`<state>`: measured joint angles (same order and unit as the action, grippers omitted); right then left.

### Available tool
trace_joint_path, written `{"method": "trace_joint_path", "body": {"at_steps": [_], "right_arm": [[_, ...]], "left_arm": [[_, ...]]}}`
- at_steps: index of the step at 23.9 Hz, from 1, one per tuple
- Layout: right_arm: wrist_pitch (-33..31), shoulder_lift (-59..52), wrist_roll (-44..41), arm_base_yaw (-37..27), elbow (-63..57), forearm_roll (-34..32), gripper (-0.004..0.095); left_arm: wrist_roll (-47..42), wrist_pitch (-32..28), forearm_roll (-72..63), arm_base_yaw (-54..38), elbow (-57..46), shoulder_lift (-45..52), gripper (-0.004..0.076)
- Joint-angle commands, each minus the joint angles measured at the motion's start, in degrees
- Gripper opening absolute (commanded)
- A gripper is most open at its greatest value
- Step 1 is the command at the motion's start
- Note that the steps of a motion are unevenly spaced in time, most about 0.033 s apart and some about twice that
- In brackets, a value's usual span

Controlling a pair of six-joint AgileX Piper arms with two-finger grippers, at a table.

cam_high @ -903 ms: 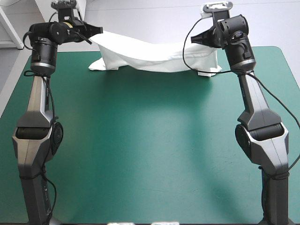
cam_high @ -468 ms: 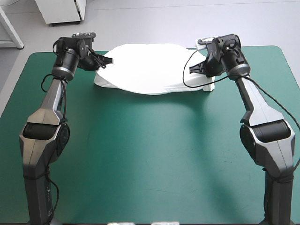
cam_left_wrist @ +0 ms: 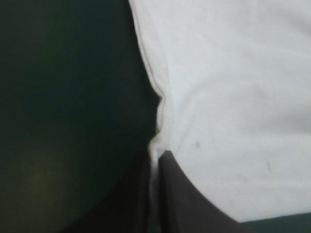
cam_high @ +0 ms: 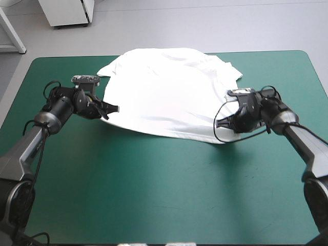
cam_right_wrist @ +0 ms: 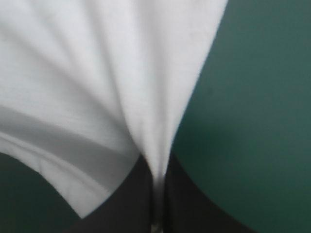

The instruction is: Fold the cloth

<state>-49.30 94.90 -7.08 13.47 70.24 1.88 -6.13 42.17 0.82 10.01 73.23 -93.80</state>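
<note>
**Clerk:** Item one, T-shirt (cam_high: 169, 97). Location?

**Checker:** White, short-sleeved, spread nearly flat on the teal-green surface (cam_high: 154, 195), in the half toward 12 o'clock. Soft creases across the middle. The near edge is lifted slightly at both ends.

**Clerk:** Item two, left tool (cam_high: 110, 109). Condition?

**Checker:** Black fingers all but closed, pinching the near corner at the cloth's 9 o'clock end. Its wrist view shows a thin ridge of white caught between them.

**Clerk:** Item three, right tool (cam_high: 220, 123).

**Checker:** Same condition. Fingers nearly together, clamped on the near corner at the 3 o'clock end, with the cloth fanning away ahead of them.

**Clerk:** Governing relation?

**Checker:** The held edge runs 9 to 3 between the tools, and the garment's body extends from it toward 12. The cloth lies toward 2 o'clock from the left tool and toward 10 from the right. The right tool sits a little closer to 6. Both touch the cloth, so neither arm is nearer.

**Clerk:** Assessment?

**Checker:** Probably laid out, with the fold proper not yet made. Folding would likely need both corners carried evenly toward 12, since uneven travel would skew the edge.
</note>
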Motion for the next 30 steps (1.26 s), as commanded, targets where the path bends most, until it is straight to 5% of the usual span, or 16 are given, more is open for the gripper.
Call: {"method": "trace_joint_path", "body": {"at_steps": [1,10,20,30], "right_arm": [[3.2,-10.2,0.0,-0.5,-8.0,2.3,-0.0017],[-2.5,-28.5,0.0,-0.5,-24.9,7.7,-0.0017],[-17.5,-48.6,-3.1,-0.5,-34.7,12.8,-0.0016],[-19.8,-54.2,-2.6,-0.5,-34.7,15.8,0.0047]], "left_arm": [[0.1,-2.9,-0.5,0.4,-8.0,9.4,-0.0009],[2.6,0.9,-7.6,0.4,-31.6,32.0,-0.0009],[1.8,20.5,-10.5,0.4,-38.5,52.2,-0.0009],[1.5,24.4,-11.6,0.4,-38.9,60.4,0.0002]]}}
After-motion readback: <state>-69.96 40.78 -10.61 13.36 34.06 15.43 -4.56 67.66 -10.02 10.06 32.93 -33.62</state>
